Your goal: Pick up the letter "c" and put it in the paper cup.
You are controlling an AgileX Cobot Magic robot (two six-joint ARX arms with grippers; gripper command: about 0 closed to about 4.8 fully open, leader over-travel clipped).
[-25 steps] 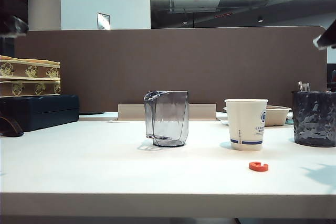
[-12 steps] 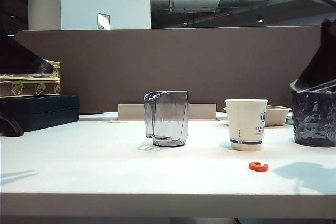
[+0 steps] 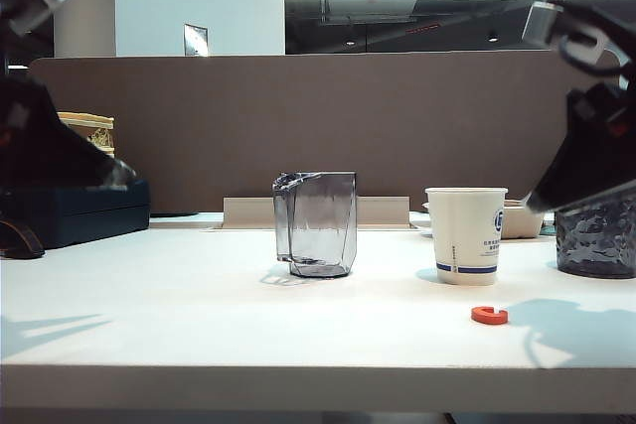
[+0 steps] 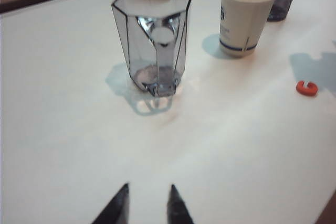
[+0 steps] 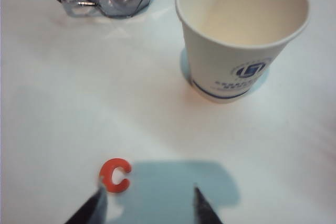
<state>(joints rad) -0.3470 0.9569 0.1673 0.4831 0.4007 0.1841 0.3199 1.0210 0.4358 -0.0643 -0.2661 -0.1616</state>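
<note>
At lower right of the exterior view, the letter "c" (image 3: 489, 316) lies flat on the white tabletop (image 3: 199, 325), just in front of the paper cup (image 3: 467, 235) and apart from it. The cup stands upright, its mouth open and its inside bare as far as the right wrist view shows. Left of it, near the centre of the frame, stands a clear faceted plastic cup (image 3: 316, 223); at the right edge a dark tumbler (image 3: 596, 235) is partly covered by the right arm.

The right gripper (image 5: 149, 203) hangs above the tabletop close to the letter "c" (image 5: 115, 174). Its fingers (image 5: 89, 208) stand part open and hold nothing; the letter sits just off one fingertip, not yet between the two. The left gripper (image 4: 147, 205) hangs over bare tabletop at the left of the scene, facing the plastic cup (image 4: 153, 40), with the paper cup (image 4: 245, 17) and the letter (image 4: 306, 88) well apart from it; its fingers (image 4: 118, 208) show a narrow gap and are empty.

The step in hand appears to be the approach to the pick: nothing is grasped. The next move probably calls for shifting the right gripper sideways until the letter lies between the fingers, then lowering to the tabletop and closing. Because the piece is thin and flat, the fingertips likely must reach nearly to the surface to catch its edges.
</note>
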